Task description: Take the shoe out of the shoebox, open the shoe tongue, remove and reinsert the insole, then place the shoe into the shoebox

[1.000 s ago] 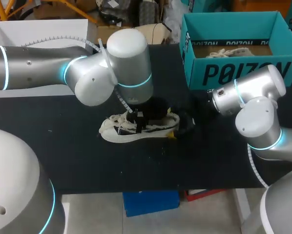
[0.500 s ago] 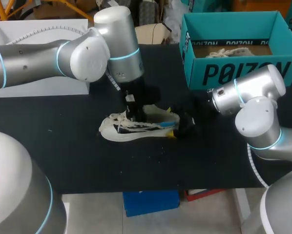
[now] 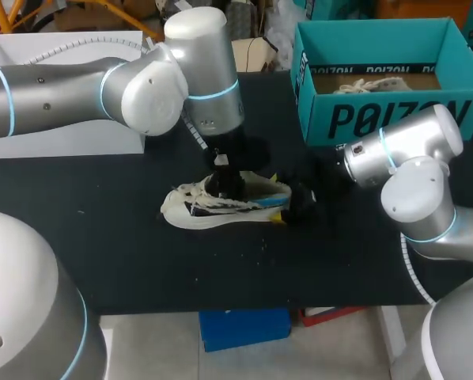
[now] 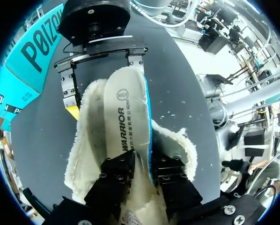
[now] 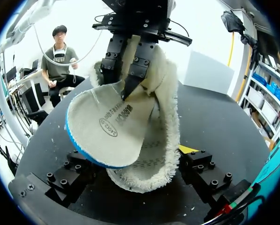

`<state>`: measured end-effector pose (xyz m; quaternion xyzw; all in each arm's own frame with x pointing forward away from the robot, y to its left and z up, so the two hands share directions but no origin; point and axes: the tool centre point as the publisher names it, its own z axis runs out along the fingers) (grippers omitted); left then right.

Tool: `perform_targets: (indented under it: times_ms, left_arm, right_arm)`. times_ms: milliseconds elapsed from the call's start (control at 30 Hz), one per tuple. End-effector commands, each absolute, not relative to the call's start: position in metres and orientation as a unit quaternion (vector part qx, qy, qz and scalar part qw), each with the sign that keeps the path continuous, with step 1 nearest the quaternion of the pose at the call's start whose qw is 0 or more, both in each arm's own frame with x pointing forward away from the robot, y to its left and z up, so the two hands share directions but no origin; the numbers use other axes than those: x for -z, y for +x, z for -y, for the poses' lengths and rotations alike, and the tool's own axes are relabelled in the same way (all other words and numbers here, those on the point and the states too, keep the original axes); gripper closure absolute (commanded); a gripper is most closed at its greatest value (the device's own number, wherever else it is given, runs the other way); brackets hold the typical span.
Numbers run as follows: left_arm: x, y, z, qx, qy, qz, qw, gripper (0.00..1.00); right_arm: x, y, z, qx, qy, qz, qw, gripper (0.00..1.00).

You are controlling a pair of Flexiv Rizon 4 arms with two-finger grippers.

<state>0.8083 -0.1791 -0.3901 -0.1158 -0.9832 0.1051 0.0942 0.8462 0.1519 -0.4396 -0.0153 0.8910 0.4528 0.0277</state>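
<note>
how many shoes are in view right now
2: one white fleece-lined shoe on the black table, its white insole pinched by the left gripper; a second seems to sit mostly hidden in the teal cardboard shoebox, only white laces showing.

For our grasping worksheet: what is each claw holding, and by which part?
The left claw pinches the insole by one end; the right claw clamps the shoe at its heel.

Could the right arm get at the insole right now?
Probably not: the right gripper is shut on the heel of the shoe, and the left gripper holds the insole from above.
</note>
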Motion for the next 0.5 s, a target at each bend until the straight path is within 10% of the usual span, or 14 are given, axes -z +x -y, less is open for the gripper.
perform_targets:
  times_ms: [33, 500]
  left_arm:
    - [0.392, 0.802, 0.18, -0.115, -0.126, 0.982, 0.078, 0.13]
    - [0.392, 0.8, 0.192, -0.1, -0.119, 0.988, -0.013, 0.33]
  right_arm:
    - [0.441, 0.849, -0.152, -0.452, -0.015, -0.891, 0.027, 1.0]
    - [0.441, 0.849, -0.152, -0.452, -0.015, -0.891, 0.027, 1.0]
